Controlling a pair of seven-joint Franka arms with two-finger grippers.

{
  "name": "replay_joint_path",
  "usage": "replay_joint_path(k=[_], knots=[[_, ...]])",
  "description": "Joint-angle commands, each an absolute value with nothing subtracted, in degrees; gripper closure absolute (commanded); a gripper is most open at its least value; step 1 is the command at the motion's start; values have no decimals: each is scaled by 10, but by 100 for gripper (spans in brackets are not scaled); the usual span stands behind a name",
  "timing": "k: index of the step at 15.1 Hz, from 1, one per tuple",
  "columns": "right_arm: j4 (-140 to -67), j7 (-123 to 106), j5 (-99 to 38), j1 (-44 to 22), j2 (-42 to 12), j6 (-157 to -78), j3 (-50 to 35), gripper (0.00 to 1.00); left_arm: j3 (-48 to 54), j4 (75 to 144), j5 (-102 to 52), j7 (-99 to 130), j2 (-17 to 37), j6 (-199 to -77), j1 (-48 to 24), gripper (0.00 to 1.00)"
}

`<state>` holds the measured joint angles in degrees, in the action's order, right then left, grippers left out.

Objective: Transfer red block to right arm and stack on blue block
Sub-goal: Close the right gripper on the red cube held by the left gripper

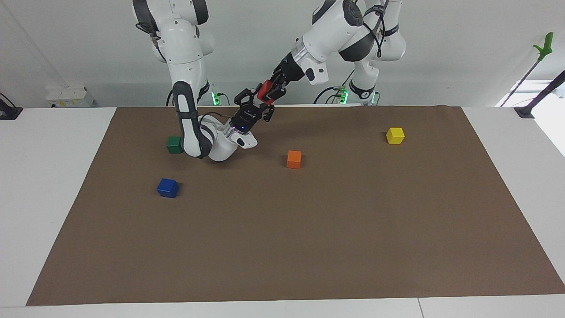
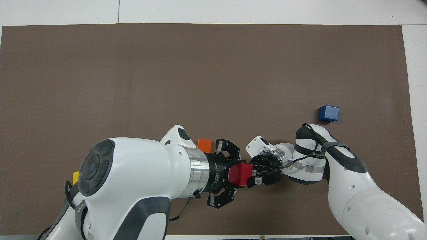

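Right gripper [image 1: 258, 106] clamped on red block [image 1: 264, 91] at upper centre of the facing view, left gripper [image 1: 273, 92] gripping it too; rigid, light, glossy cube, likely slippery, so squeeze flat opposite faces squarely; blue block [image 1: 167, 187] sits lower left.

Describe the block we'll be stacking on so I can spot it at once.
On the brown mat, look toward the right arm's end. Two cubes sit there on the mat: the blue block lies alone, farther from the robots than the green cube. It is the only deep blue one.
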<state>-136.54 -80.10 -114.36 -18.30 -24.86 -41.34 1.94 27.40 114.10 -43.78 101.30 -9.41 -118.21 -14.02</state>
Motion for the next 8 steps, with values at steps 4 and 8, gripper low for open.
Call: replay_joint_path(k=[4, 8], knots=[[-1379, -789, -1158, -177, -223, -420, 17, 100, 265, 1162, -445, 1008, -114, -1180, -149, 100], [-1376, -781, -1158, -174, -223, -423, 17, 100, 265, 1160, -445, 1019, -113, -1185, -149, 0]])
